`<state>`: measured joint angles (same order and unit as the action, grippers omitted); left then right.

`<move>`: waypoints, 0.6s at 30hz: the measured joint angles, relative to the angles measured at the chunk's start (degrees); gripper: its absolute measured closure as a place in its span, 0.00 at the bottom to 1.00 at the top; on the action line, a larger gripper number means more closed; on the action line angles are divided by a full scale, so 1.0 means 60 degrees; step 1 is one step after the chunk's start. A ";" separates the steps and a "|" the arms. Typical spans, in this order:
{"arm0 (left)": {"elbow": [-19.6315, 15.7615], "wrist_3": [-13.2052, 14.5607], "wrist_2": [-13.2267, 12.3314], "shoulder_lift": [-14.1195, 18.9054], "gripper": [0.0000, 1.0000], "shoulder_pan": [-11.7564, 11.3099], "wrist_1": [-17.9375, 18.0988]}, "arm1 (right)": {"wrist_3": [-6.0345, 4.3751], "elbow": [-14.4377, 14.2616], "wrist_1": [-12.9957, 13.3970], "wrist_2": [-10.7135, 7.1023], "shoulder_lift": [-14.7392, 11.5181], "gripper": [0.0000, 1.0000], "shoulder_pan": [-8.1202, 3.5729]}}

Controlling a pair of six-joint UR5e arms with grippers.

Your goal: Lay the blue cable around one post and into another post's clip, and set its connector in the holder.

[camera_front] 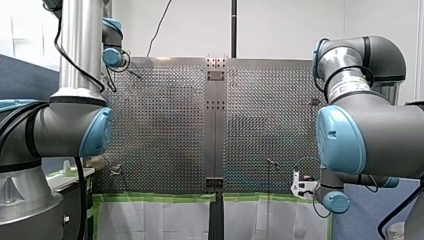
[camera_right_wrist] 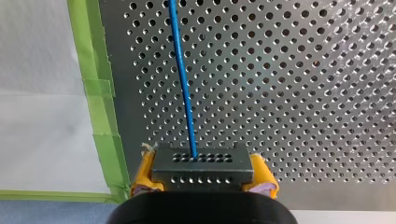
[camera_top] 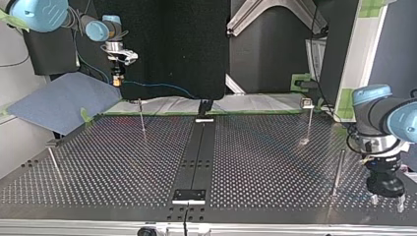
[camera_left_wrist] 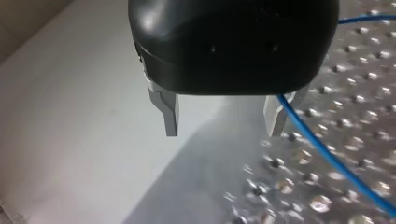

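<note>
- Right wrist view: my right gripper (camera_right_wrist: 204,176) is clamped on a dark grey rectangular connector block (camera_right_wrist: 203,163) dotted with rows of small holes. Its yellow pads (camera_right_wrist: 145,170) press against the block's two ends.
- A thin blue cable (camera_right_wrist: 183,84) leaves the middle of the block's face and runs straight ahead of the gripper, over the silver perforated panel (camera_right_wrist: 303,93).
- Beside the cable, a strip of green tape (camera_right_wrist: 100,102) edges the panel, with a white sheet (camera_right_wrist: 42,116) beyond it.
- In the top view that gripper hangs at about ten o'clock, well above the panel's far edge. The cable runs from it toward twelve o'clock and passes out of sight by a black fitting (camera_top: 205,105) at the far end of the dark centre strip (camera_top: 196,152).
- In the left wrist view my left gripper (camera_left_wrist: 223,128) is released, its two bare metal fingers (camera_left_wrist: 170,114) spread with nothing between them. The cable passes just beside one finger; I cannot tell whether they touch.
- In the top view the left gripper sits low at four o'clock, fingertips close over the panel, near a plain thin metal post (camera_top: 337,172).
- Three more thin posts stand on the panel:
  - a clip-topped post (camera_top: 308,123) at two o'clock
  - a far post (camera_top: 141,120) at eleven o'clock
  - a side post (camera_top: 54,164) at nine o'clock
</note>
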<state>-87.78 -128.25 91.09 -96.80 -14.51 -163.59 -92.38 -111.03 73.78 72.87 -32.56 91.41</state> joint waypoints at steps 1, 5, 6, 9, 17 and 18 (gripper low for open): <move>-0.0063 0.0010 0.0005 -0.0012 0.09 -0.0010 0.0030 | -0.0001 0.0000 0.0001 0.0000 0.0000 1.00 0.0000; -0.0315 -0.0005 -0.0009 -0.0028 0.09 -0.0051 0.0232 | -0.0002 0.0004 0.0007 0.0000 0.0001 1.00 0.0003; -0.0376 -0.0013 -0.0016 -0.0027 0.09 -0.0057 0.0291 | -0.0002 0.0004 0.0006 0.0000 0.0001 1.00 0.0004; -0.0573 -0.0059 -0.0079 -0.0027 0.09 -0.0070 0.0480 | 0.0003 0.0003 0.0000 0.0000 0.0000 1.00 0.0012; -0.1158 -0.0095 -0.0144 -0.0033 0.09 -0.0088 0.1062 | 0.0012 0.0002 -0.0005 0.0000 0.0000 1.00 0.0038; -0.1227 -0.0096 -0.0148 -0.0033 0.09 -0.0091 0.1131 | 0.0012 0.0000 -0.0004 0.0000 0.0000 1.00 0.0039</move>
<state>-95.14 -128.82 90.21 -97.00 -15.05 -156.81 -92.30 -111.02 73.75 72.87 -32.57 91.64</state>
